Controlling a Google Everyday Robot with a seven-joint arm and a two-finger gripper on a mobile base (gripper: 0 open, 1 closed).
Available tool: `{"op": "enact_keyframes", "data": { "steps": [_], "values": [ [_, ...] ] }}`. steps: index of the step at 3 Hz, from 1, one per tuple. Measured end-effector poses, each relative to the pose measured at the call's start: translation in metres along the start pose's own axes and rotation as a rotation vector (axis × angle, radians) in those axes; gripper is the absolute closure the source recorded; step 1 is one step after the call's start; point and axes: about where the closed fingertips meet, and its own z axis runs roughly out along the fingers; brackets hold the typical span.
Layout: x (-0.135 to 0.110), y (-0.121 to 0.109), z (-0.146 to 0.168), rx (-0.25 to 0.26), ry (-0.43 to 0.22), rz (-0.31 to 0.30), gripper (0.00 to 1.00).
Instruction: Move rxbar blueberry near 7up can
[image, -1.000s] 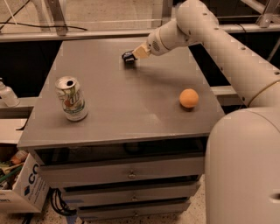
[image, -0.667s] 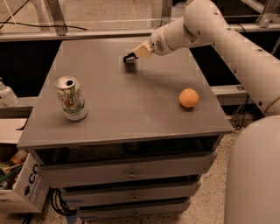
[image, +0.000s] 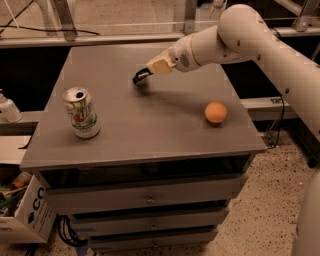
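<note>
The 7up can stands upright near the table's left edge, silver top, white and green sides. My gripper reaches in from the right over the table's back middle, just above the surface. It is shut on a small dark flat thing, the rxbar blueberry, which sticks out at its tip toward the left. The bar is well behind and to the right of the can, apart from it. Most of the bar is hidden by the gripper.
An orange ball lies on the right part of the grey table, which has drawers below. A white bottle stands off the table at the left. A cardboard box sits on the floor, lower left.
My gripper has moved a little to the left and toward the front with the dark bar at its tip. The can and the ball have not moved.
</note>
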Motion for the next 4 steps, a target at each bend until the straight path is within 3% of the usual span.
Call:
{"op": "enact_keyframes", "data": {
  "steps": [1, 2, 4],
  "values": [
    [-0.003, 0.034, -0.005, -0.073, -0.043, -0.02, 1.0],
    [-0.003, 0.034, -0.005, -0.074, -0.043, -0.02, 1.0],
    [-0.013, 0.076, 0.006, -0.173, -0.087, -0.057, 1.0]
  ]
}}
